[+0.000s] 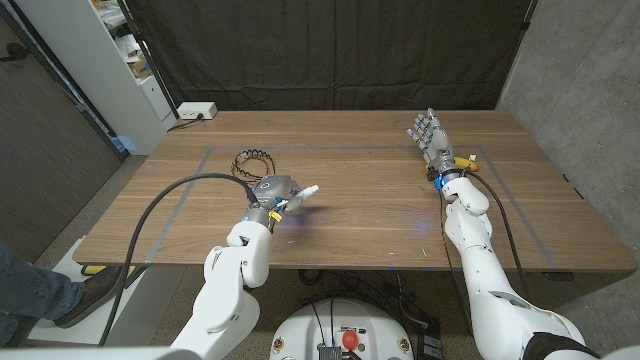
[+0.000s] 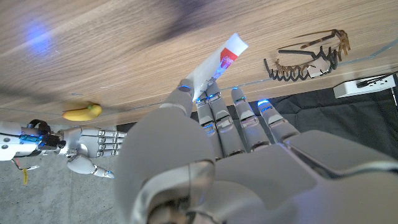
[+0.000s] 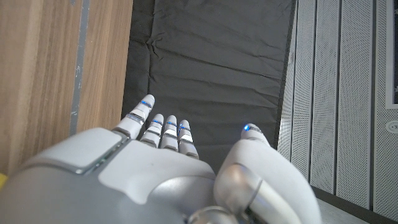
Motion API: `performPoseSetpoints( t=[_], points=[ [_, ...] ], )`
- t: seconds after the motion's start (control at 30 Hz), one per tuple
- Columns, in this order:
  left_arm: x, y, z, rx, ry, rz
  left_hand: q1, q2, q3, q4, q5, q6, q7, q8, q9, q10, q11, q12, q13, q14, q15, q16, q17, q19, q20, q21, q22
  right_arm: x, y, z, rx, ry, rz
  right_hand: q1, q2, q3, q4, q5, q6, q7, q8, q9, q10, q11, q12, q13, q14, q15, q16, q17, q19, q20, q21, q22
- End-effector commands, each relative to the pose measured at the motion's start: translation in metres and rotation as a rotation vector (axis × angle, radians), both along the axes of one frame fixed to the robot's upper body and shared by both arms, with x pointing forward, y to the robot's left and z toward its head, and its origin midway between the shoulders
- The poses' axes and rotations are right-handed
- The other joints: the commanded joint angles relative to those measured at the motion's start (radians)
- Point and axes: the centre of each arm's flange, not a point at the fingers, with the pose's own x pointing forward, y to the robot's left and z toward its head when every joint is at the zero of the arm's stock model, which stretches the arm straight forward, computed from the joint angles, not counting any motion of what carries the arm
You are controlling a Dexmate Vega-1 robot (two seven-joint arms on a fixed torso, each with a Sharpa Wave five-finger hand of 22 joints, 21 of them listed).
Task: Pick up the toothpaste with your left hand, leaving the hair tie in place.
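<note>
From the head view, the left hand (image 1: 272, 191) sits in the lower-left middle of the frame with its fingers wrapped round the toothpaste (image 1: 303, 192), whose white end pokes out toward picture right. It looks raised off the wooden table (image 1: 380, 215), judging by the dark smudge of shadow just below and right of it, though the gap itself is hard to read. The hair tie (image 1: 252, 160) lies a little above the hand in the frame, near but apart, so the grasp seems to have been taken from the side that keeps clear of it. Over at the upper right the right hand (image 1: 427, 135) holds nothing, fingers straight and spread, parked well away, presumably to stay out of the job. In the left wrist view, the toothpaste (image 2: 214, 62) is pinched at its lower end between thumb and fingers (image 2: 219, 115), red-and-white cap end slanting toward the upper middle, and the hair tie (image 2: 309, 59) rests untouched on the wood at upper right. The right hand (image 2: 93, 144) shows at the left, open. In the right wrist view, the right hand (image 3: 168, 168) has fingers extended and apart with nothing in them.
</note>
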Motion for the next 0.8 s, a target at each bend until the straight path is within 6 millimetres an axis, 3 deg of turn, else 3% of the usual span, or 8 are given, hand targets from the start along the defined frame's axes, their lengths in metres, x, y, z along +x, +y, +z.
performPoseSetpoints(
  t=[0.03, 0.8],
  points=[
    [-0.012, 0.005, 0.009, 0.018, -0.03, -0.007, 0.01, 0.0, -0.006, 0.001, 0.002, 0.004, 0.006, 0.0, 0.001, 0.003, 0.002, -0.001, 0.003, 0.009, 0.003, -0.001, 0.003, 0.007, -0.002, -0.003, 0.002, -0.003, 0.004, -0.004, -0.002, 0.004, 0.001, 0.003, 0.002, -0.001, -0.005, 0.006, 0.01, 0.004, 0.007, 0.004, 0.01, -0.001, 0.004, 0.003, 0.003, 0.001, 0.006, 0.003, 0.003, 0.007, -0.001, 0.005],
    [-0.027, 0.01, 0.039, 0.065, -0.087, -0.028, 0.017, 0.003, -0.012, 0.002, 0.003, 0.007, 0.008, -0.005, 0.002, 0.007, 0.005, -0.006, 0.009, 0.013, 0.004, -0.004, 0.003, 0.009, 0.0, -0.005, 0.003, -0.002, 0.012, -0.004, 0.002, 0.003, 0.007, 0.003, 0.003, -0.002, -0.007, 0.007, 0.011, 0.005, 0.006, 0.004, 0.01, -0.001, 0.004, 0.003, 0.004, 0.002, 0.006, 0.003, 0.003, 0.006, -0.001, 0.005]
  ],
)
